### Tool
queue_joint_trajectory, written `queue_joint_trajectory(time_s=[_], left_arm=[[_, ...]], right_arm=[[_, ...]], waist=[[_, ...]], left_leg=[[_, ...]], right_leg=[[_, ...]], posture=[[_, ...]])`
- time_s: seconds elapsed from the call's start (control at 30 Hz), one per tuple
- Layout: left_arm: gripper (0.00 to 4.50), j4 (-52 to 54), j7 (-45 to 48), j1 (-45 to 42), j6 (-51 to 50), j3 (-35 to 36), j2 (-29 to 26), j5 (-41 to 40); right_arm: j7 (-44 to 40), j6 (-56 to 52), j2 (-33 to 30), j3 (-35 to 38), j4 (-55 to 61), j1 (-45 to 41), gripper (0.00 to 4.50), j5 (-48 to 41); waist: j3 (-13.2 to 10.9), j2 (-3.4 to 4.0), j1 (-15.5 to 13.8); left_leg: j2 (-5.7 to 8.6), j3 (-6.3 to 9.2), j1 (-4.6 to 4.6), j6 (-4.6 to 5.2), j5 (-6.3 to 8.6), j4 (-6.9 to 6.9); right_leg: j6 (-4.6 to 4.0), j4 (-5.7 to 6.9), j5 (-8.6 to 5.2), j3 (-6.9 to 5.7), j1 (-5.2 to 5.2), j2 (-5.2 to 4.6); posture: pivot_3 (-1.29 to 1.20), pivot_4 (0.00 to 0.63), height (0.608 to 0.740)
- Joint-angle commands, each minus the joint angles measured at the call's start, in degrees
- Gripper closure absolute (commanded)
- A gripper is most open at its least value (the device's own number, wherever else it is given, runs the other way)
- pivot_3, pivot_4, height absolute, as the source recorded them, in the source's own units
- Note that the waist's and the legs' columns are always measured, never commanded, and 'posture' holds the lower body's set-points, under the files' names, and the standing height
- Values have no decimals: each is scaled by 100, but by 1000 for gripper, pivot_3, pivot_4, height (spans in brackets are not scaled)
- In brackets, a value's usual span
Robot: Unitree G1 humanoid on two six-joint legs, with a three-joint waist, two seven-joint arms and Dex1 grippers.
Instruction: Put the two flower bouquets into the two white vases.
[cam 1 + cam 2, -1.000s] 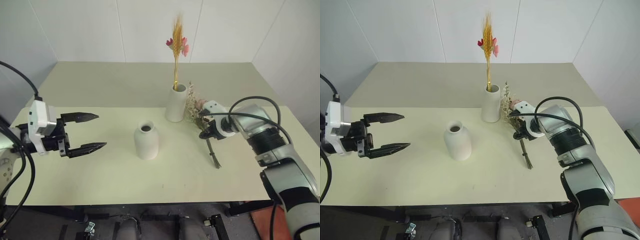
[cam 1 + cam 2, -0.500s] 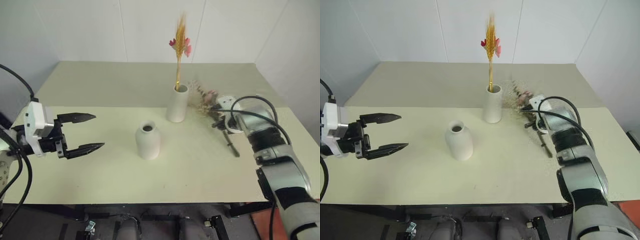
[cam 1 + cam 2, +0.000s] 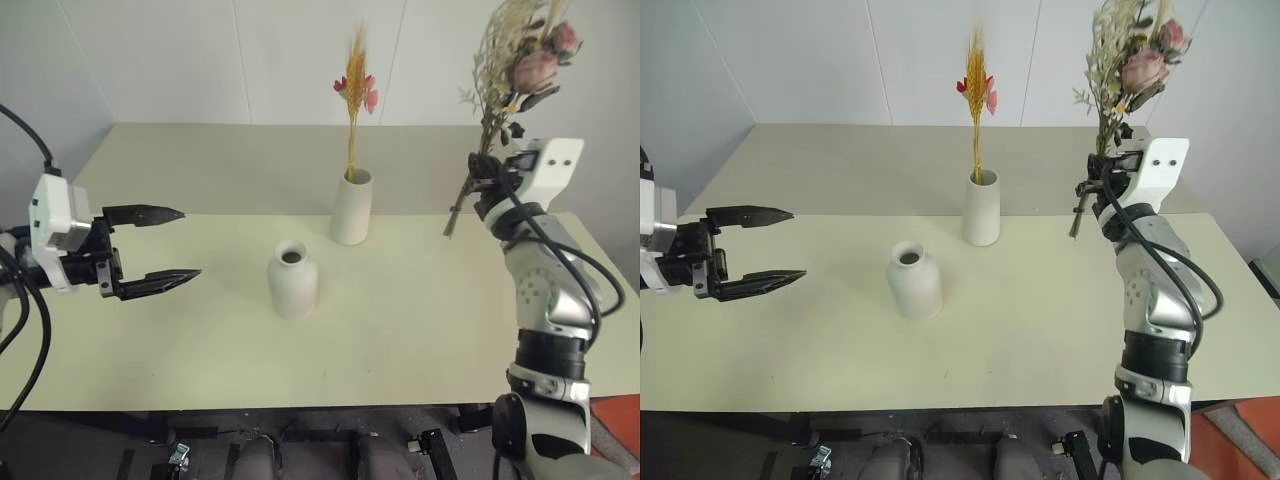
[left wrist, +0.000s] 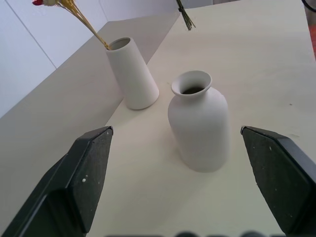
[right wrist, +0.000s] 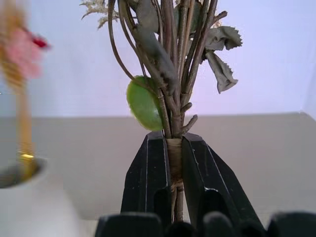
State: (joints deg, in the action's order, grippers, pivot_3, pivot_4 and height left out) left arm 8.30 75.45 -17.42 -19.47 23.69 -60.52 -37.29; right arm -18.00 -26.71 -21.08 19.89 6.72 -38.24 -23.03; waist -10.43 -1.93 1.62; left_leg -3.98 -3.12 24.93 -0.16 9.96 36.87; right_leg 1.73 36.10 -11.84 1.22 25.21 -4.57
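From the head views, your right gripper (image 3: 487, 172) is clamped on the bushy bouquet (image 3: 520, 60), raised well right of the empty rounded vase (image 3: 293, 279); carry it over, stems down. Right wrist view: fingers pinch the wrapped stems. Left wrist view: left gripper (image 4: 190, 185) gapes empty.

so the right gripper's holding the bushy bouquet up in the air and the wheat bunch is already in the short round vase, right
Not quite. The right gripper does hold the bushy bouquet up in the air, but the wheat bunch stands in the tall straight vase, not the short round vase, which the left eye view shows empty.
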Motion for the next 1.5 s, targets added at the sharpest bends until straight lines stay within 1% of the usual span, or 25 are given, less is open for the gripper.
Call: queue_joint_trajectory(time_s=[0.03,0.17,0.27,0.5,0.6,0.73,0.93,1.1,1.3,1.5], left_arm=[[0,116,188,-73,-126,196,-159,-270],[0,137,263,21,-187,300,-256,-265],[0,174,289,130,-254,444,-317,-263],[0,469,246,565,-450,961,-382,-324],[0,637,207,783,-559,1220,-382,-357],[0,827,193,1089,-684,1549,-356,-391],[0,1013,133,1438,-796,1867,-323,-410],[0,1114,49,1526,-840,1932,-289,-433],[0,1201,-24,1631,-850,2013,-247,-444],[0,1224,-93,1646,-814,1966,-221,-422]], right_arm=[[-550,-17,17,383,794,-128,4332,-1274],[-864,-353,135,351,964,-472,4332,-2494],[-988,-482,337,150,959,-756,4332,-3073],[-1261,-469,944,-686,846,-917,4332,-3307],[-1342,-500,1046,-883,884,-847,4332,-3388],[-1517,-370,1153,-1106,770,-763,4332,-3247],[-2013,309,1503,-1600,203,-640,4332,-2470],[-2297,742,1721,-1780,-238,-727,4332,-2044],[-2514,978,1821,-1830,-593,-788,4332,-1815],[-2835,1521,1934,-2058,-1031,-607,4332,-1277]], waist=[[0,0,1],[0,0,41],[0,1,82],[0,1,85],[0,1,61],[1,0,44],[1,1,76],[1,0,76],[1,1,74],[1,1,80]], left_leg=[[0,0,-3,0,0,1],[-8,-1,-15,0,0,0],[-11,-2,-20,0,0,-1],[-14,-4,-19,0,0,-2],[-15,-4,-18,0,0,-2],[-15,-4,-18,-1,0,-2],[-19,-6,-20,-2,1,-2],[-20,-6,-19,-2,1,-3],[-20,-7,-20,-4,2,-3],[-21,-7,-20,-5,2,-3]], right_leg=[[0,1,0,0,-2,0],[-4,2,1,2,-8,7],[-7,6,1,5,-8,10],[-9,6,1,4,-6,11],[-11,7,1,4,-5,11],[-11,6,1,2,-6,10],[-16,7,1,1,-5,13],[-17,6,1,1,-2,13],[-18,6,1,1,-3,13],[-19,7,1,1,-1,14]], posture=[[0,150,740],[0,150,740],[0,150,740],[0,150,740],[0,150,740],[0,150,740],[0,150,740],[0,150,740],[0,150,740],[0,150,740]])
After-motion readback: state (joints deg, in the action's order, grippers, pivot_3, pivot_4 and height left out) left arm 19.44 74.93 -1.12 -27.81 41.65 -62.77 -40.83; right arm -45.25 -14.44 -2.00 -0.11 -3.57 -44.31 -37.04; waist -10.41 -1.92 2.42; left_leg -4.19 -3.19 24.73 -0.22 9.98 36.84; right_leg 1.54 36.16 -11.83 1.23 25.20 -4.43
